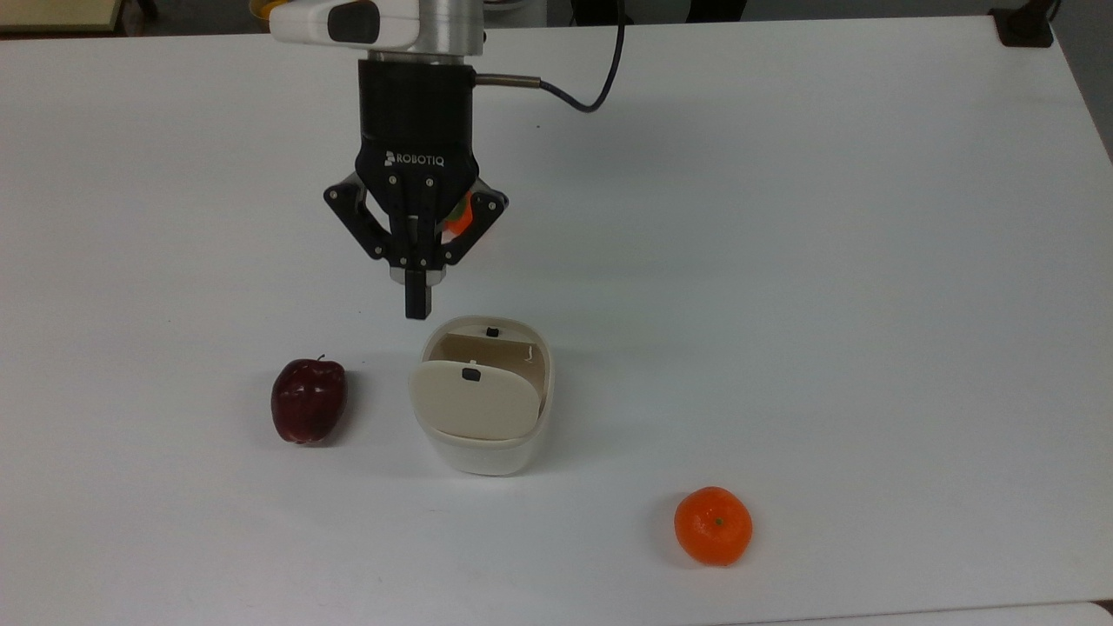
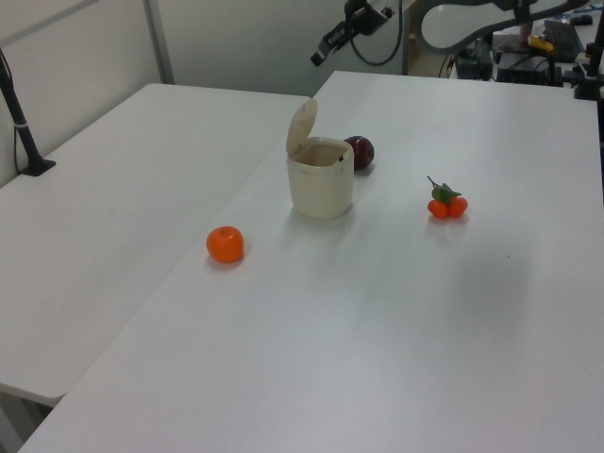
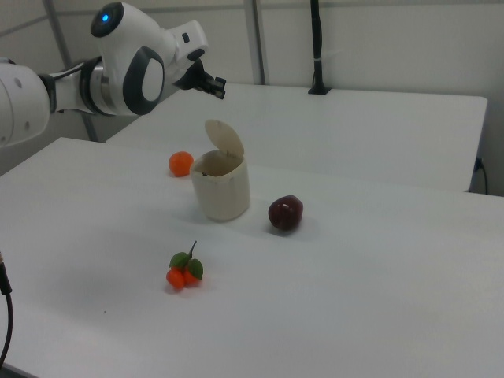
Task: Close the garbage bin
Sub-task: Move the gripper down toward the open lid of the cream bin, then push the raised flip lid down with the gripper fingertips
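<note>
Item: garbage bin (image 1: 483,439), cream-white, standing near the middle of the white surface (image 1: 826,261); lid (image 1: 474,402) raised on its hinge, upright and tilted forward in the left view (image 2: 302,124) and the right view (image 3: 224,139); interior exposed; status: open, task not yet done.

Item: claw (image 1: 416,303), black, pointing down, fingers drawn together into a narrow tip, carrying nothing; in the top view it sits just above the bin's far rim; in the left view (image 2: 322,57) it hangs high over the surface, well apart from the lid; no contact.

Neighbours: dark red apple (image 1: 309,400) beside the bin on the top view's left; orange (image 1: 713,525) toward the lower right of the top view; small cluster of tangerines with leaves (image 3: 184,272) apart from the bin.

Remaining, by judgement: reach the lid's back face; press it forward and down until flat on the rim.
</note>
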`<action>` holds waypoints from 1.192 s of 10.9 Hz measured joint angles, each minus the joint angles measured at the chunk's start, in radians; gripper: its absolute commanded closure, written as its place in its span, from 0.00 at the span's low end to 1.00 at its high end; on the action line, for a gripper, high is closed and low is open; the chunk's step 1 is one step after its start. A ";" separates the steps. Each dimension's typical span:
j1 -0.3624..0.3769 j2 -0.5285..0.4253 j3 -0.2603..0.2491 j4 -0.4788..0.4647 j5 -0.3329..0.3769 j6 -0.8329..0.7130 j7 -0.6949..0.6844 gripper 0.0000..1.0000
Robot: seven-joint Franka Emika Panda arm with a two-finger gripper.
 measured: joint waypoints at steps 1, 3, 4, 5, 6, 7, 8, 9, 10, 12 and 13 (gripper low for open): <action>0.000 0.020 0.000 0.001 0.000 0.050 0.000 1.00; 0.000 0.064 0.000 0.002 0.000 0.134 0.000 1.00; 0.000 0.084 0.000 0.002 0.000 0.164 0.000 1.00; 0.002 0.109 0.000 0.003 0.000 0.197 0.000 1.00; 0.004 0.126 0.000 0.004 0.000 0.217 0.000 1.00; 0.005 0.135 0.001 0.007 0.000 0.221 0.000 1.00; 0.006 0.141 0.001 0.011 0.000 0.222 0.000 1.00; 0.007 0.141 0.002 0.014 0.000 0.222 0.000 1.00; 0.007 0.141 0.002 0.016 0.000 0.222 0.000 1.00; 0.007 0.138 0.002 0.022 0.000 0.151 0.000 1.00; 0.007 0.132 0.004 0.027 -0.001 0.095 0.000 1.00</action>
